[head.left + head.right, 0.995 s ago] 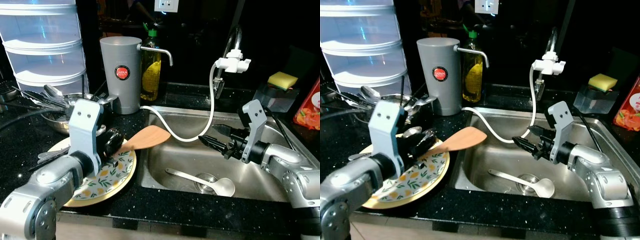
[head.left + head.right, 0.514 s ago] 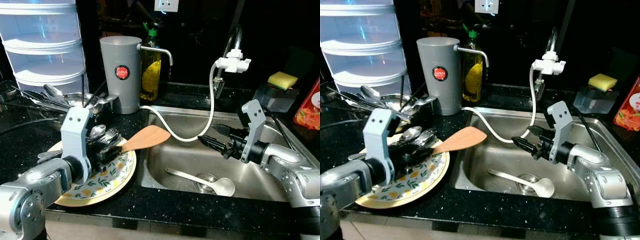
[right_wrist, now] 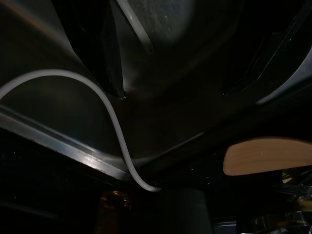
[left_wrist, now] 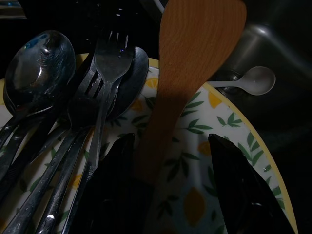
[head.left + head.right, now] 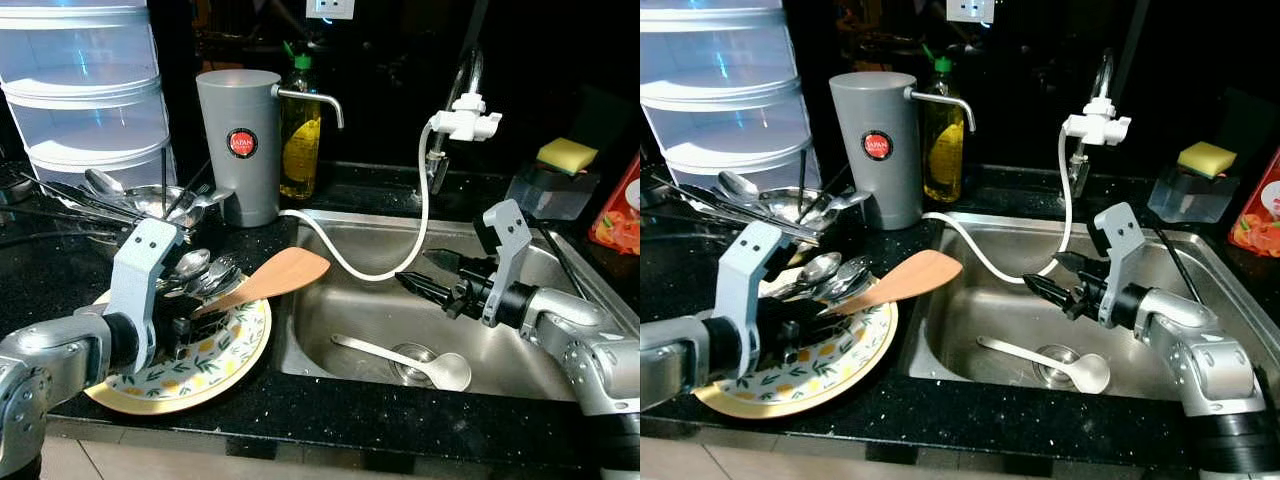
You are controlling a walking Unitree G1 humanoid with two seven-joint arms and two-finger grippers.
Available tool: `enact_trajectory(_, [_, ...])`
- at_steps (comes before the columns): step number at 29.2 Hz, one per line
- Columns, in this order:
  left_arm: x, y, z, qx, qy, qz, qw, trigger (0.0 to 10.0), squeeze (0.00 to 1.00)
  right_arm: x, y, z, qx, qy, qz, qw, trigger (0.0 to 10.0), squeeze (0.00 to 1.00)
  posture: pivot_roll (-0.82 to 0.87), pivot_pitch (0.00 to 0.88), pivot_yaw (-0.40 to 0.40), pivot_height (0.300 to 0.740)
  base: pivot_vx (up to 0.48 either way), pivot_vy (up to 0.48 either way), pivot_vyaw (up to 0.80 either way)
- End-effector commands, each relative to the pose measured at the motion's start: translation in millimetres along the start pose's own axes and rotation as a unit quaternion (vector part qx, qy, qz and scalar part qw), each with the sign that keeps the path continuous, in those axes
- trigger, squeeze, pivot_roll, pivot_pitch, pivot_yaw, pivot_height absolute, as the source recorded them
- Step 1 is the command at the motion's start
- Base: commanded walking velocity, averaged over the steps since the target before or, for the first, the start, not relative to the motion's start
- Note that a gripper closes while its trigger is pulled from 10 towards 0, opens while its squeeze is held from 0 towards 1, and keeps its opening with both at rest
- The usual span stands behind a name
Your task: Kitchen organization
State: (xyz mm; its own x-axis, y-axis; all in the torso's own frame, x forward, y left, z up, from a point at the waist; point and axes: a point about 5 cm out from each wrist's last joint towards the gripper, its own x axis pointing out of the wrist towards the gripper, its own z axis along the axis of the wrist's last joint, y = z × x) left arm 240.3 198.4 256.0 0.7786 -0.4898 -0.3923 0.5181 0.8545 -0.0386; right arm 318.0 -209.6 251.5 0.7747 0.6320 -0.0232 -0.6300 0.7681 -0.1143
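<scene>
A: Lower left of the left eye view, a lemon-patterned plate (image 5: 225, 355) is seen on the black counter (image 5: 400, 415), with the left gripper (image 4: 168, 187) set low over it.

B: Its state is told by the left wrist view: the two black fingers (image 4: 243, 190) are spread well apart, and the handle of the wooden spatula (image 5: 270, 278) is lying between them. Nothing is clamped; one finger is beside the handle, the other is held apart from it.

A: The spatula's blade is pointed toward the centre of the frame, out past the plate's rim and over the edge of the steel sink (image 5: 380, 255).

B: Metal spoons and forks (image 4: 85, 92) are piled on the plate just beside the spatula.

A: At right of centre, the right gripper (image 5: 425, 275) is held above the sink basin. Its fingers are parted, and nothing is held.

B: A white ladle-style spoon (image 5: 420, 365) is seen on the sink bottom, near the drain, below that gripper.

A: A white hose (image 5: 425, 210) is hung from the faucet attachment (image 5: 465, 120) and looped along the sink's far edge.

B: Up top, a grey water dispenser (image 5: 240, 145) is placed beside a yellow dish-soap bottle (image 5: 300, 140). A steel bowl of utensils (image 5: 135, 205) is at the left, under stacked clear containers (image 5: 85, 85).

A: A yellow sponge (image 5: 567, 155) is spotted at the upper right.
</scene>
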Motion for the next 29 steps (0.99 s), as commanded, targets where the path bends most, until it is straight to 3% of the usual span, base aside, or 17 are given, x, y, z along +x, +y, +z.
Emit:
enact_trajectory(1, [1.6, 7.6, -16.1, -0.021, 0.055, 0.001, 0.998, 10.0, 0.0, -3.8, -1.9, -0.1, -0.001, 0.001, -0.007, 1.0, 10.0, 0.0, 0.09, 0.093, -0.033, 0.74, 0.0, 0.0, 0.0])
enact_trajectory(12, [5.9, 19.3, -28.7, 0.042, 0.091, 0.024, 0.995, 10.0, 0.0, -2.7, -1.2, 1.7, -0.002, -0.001, -0.006, 1.0, 10.0, 0.0, 0.08, 0.09, -0.038, 0.74, 0.0, 0.0, 0.0])
enact_trajectory(14, [6.9, 18.3, -26.3, 0.027, 0.08, 0.011, 0.996, 10.0, 0.0, -2.3, -1.1, 2.5, -0.002, -0.003, -0.005, 1.0, 10.0, 0.0, 0.08, 0.089, -0.038, 0.74, 0.0, 0.0, 0.0])
enact_trajectory(15, [8.6, 19.7, -27.3, 0.017, 0.078, 0.012, 0.997, 7.8, 0.0, -2.3, -1.1, 2.7, -0.002, -0.003, -0.005, 1.0, 10.0, 0.0, 0.08, 0.089, -0.038, 0.74, 0.0, 0.0, 0.0])
enact_trajectory(17, [10.7, 22.3, -29.6, 0.01, 0.078, 0.015, 0.997, 7.8, 0.0, -2.3, -1.1, 2.7, -0.003, -0.003, -0.005, 1.0, 10.0, 0.0, 0.08, 0.089, -0.038, 0.74, 0.0, 0.0, 0.0])
enact_trajectory(18, [12.0, 22.1, -31.4, 0.007, 0.078, 0.014, 0.997, 1.8, 0.0, -2.4, -1.2, 2.7, -0.003, -0.003, -0.006, 1.0, 10.0, 0.0, 0.08, 0.084, -0.037, 0.74, 0.0, 0.0, 0.0])
enact_trajectory(20, [12.8, 22.0, -32.5, 0.008, 0.076, 0.011, 0.997, 1.8, 0.0, -2.5, -1.4, 2.7, -0.003, -0.003, -0.006, 1.0, 10.0, 0.0, 0.08, 0.084, -0.037, 0.74, 0.0, 0.0, 0.0])
enact_trajectory(21, [14.8, 20.6, -33.5, 0.009, 0.069, 0.008, 0.998, 0.0, 0.0, -3.0, -1.9, 2.6, -0.003, -0.004, -0.008, 1.0, 10.0, 0.0, 0.07, 0.084, -0.037, 0.74, 0.0, 0.0, 0.0])
enact_trajectory(29, [20.0, 16.2, -26.9, 0.02, 0.035, 0.01, 0.999, 0.0, 0.0, -2.3, -2.0, 4.1, -0.003, -0.007, -0.009, 1.0, 10.0, 0.0, 0.07, 0.08, -0.043, 0.74, 0.0, 0.0, 0.0])
